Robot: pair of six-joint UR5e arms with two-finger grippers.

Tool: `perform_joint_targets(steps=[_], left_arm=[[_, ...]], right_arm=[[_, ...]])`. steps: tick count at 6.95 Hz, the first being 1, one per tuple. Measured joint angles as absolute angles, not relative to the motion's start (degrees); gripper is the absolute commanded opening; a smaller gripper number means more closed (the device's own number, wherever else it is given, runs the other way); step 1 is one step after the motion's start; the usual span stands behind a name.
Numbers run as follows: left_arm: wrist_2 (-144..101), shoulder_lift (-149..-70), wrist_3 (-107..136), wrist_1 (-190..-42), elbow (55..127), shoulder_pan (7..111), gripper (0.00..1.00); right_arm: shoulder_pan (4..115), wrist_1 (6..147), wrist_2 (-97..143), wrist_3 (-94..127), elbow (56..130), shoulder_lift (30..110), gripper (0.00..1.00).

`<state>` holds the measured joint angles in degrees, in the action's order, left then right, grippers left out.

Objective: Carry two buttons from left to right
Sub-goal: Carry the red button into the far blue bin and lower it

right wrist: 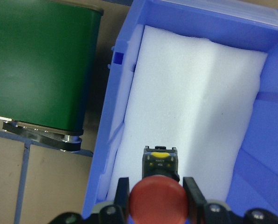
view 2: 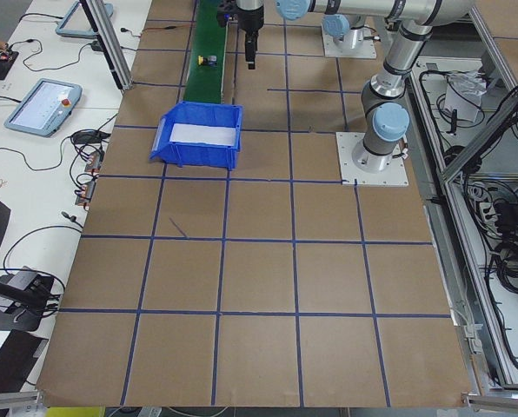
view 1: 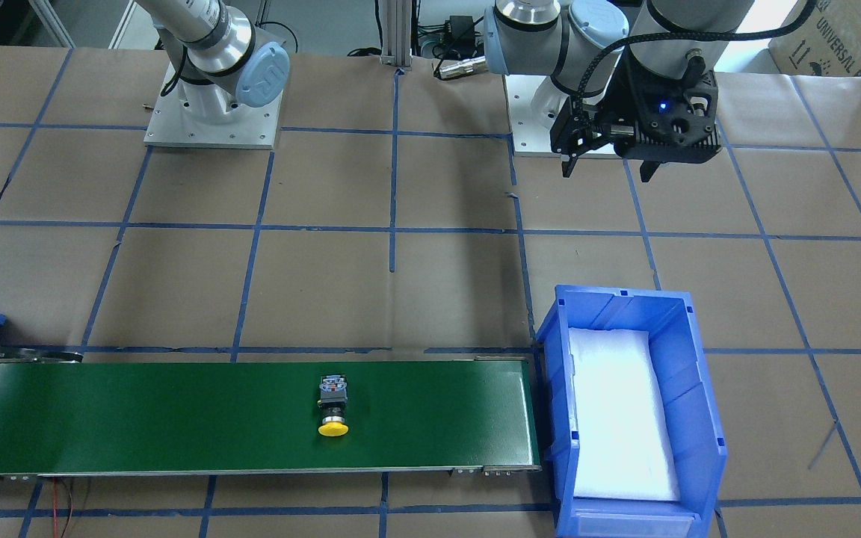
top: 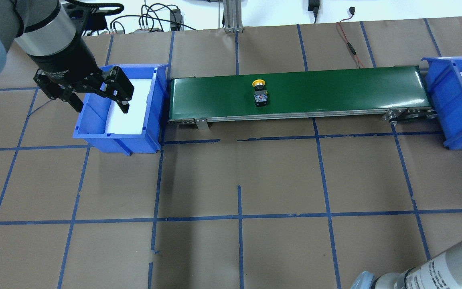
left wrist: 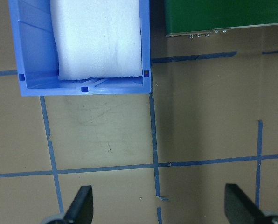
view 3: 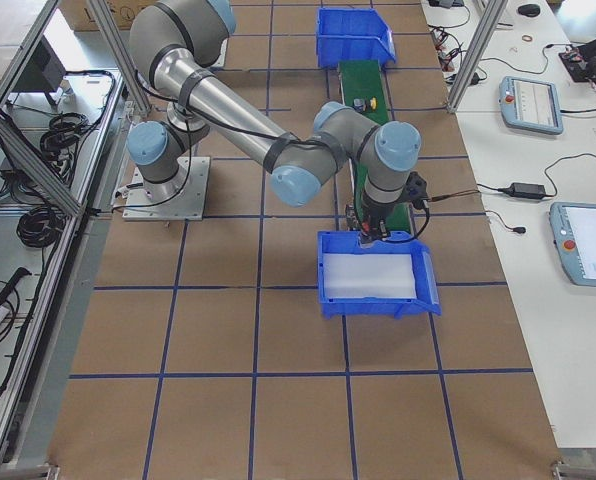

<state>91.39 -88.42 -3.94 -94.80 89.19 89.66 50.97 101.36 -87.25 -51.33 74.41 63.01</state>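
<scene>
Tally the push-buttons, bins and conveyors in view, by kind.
Push-button switches: 2 (yellow-capped push-button, red mushroom-cap push-button)
Blue plastic bins: 2 (left bin, right bin)
Green conveyor belt: 1
Total: 5

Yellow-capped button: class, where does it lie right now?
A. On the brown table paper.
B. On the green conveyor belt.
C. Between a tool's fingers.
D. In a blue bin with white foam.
B: the yellow-capped button lies on its side on the green conveyor belt, roughly midway along it.
</scene>
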Motion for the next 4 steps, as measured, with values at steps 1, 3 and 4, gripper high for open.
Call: perform_joint_targets(steps=[1, 3, 4], left_arm=[[91.5, -88.4, -3.9, -94.5, 89.2, 89.7, 1.0], [91.6, -88.4, -4.0, -94.5, 89.1, 89.6, 1.0], [91.6, -88.4, -4.0, -94.5, 89.1, 89.6, 1.0]], right_arm=[[50.9, 102.1, -87.3, -51.5, 72.8, 60.6, 0.09], [50.8, 102.5, -87.4, -52.1, 71.3, 57.7, 0.1], [50.8, 102.6, -87.4, -52.4, 71.8, 57.2, 0.1]])
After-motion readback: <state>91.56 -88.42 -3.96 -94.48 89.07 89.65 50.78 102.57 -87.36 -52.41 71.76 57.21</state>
